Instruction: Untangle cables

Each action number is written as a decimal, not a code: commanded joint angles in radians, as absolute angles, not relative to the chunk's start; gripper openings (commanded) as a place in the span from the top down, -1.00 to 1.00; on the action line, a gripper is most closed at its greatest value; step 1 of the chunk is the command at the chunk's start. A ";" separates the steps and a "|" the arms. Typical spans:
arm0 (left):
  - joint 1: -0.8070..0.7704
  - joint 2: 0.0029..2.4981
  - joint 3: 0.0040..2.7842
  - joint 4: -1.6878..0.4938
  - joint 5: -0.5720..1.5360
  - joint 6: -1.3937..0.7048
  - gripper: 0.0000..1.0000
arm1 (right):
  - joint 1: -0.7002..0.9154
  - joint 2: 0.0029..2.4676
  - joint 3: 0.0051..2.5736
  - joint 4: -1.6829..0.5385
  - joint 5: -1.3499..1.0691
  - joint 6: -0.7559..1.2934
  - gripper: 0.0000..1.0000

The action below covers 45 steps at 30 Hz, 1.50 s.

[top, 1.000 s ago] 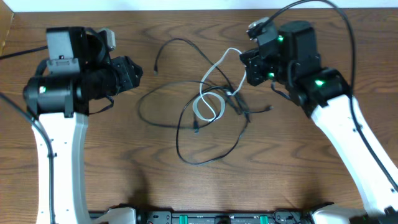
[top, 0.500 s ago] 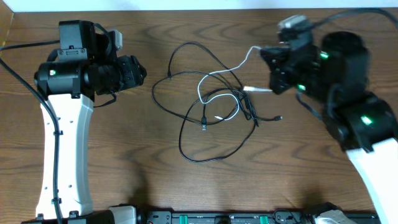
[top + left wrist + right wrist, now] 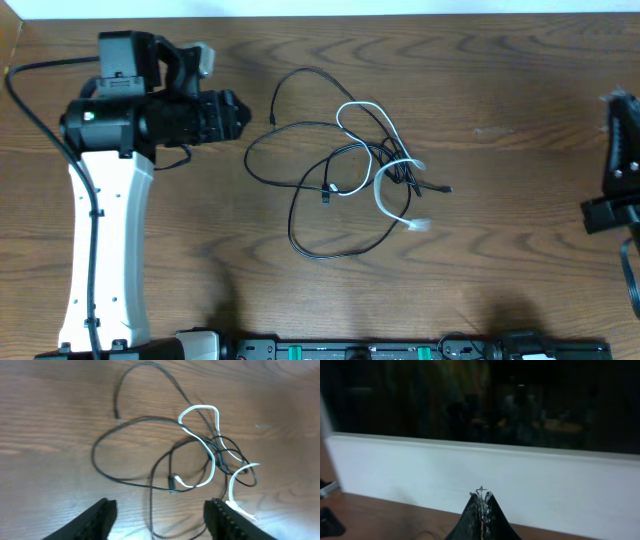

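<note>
The black cables (image 3: 392, 168) and one white cable (image 3: 381, 196) lie tangled together in the middle of the table (image 3: 500, 80). The left gripper (image 3: 228, 116) hovers near them, fingers wide apart and holding nothing. The right gripper (image 3: 481, 505) is closed on nothing, well apart from them.

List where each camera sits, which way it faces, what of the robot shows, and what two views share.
Overhead: above the table, looking straight down at the cables; left arm and left gripper at left, right arm at the right edge.
Left wrist: on the left arm, tilted down at the cables; its spread fingertips at the bottom.
Right wrist: on the right arm, facing level at a white wall; right gripper shut, bottom centre.
Shared: overhead and left wrist both show the white cable.
</note>
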State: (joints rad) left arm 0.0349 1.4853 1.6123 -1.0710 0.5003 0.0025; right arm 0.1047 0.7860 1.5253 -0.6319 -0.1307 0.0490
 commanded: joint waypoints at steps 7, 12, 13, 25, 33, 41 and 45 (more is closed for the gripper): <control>-0.186 1.593 1.607 -0.904 0.525 0.059 -0.34 | 0.086 0.871 1.528 -0.796 -0.078 0.059 0.98; -0.237 1.756 1.607 -0.717 0.399 0.030 -0.49 | 0.086 0.974 1.528 -0.830 -0.170 0.051 0.98; -0.247 1.803 1.607 -0.672 0.399 0.030 -0.55 | 0.086 0.989 1.528 -0.833 -0.183 0.051 0.97; -0.327 2.129 1.607 -0.432 0.410 0.059 -0.60 | 0.087 1.208 1.528 -0.891 -0.247 0.051 0.35; -0.360 2.213 1.607 -0.333 0.402 0.044 -0.60 | 0.087 1.240 1.527 -0.908 -0.246 0.036 0.27; -0.359 2.254 1.608 -0.310 0.338 0.044 -0.12 | 0.087 1.245 1.523 -0.912 -0.246 0.036 0.23; -0.359 2.246 1.621 -0.305 0.338 0.041 0.53 | 0.087 1.259 1.523 -0.912 -0.246 0.036 0.22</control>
State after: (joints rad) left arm -0.3626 2.2387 1.6096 -0.3046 0.3573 0.0456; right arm 0.0925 1.2438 1.5246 -0.9096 -0.2363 0.0444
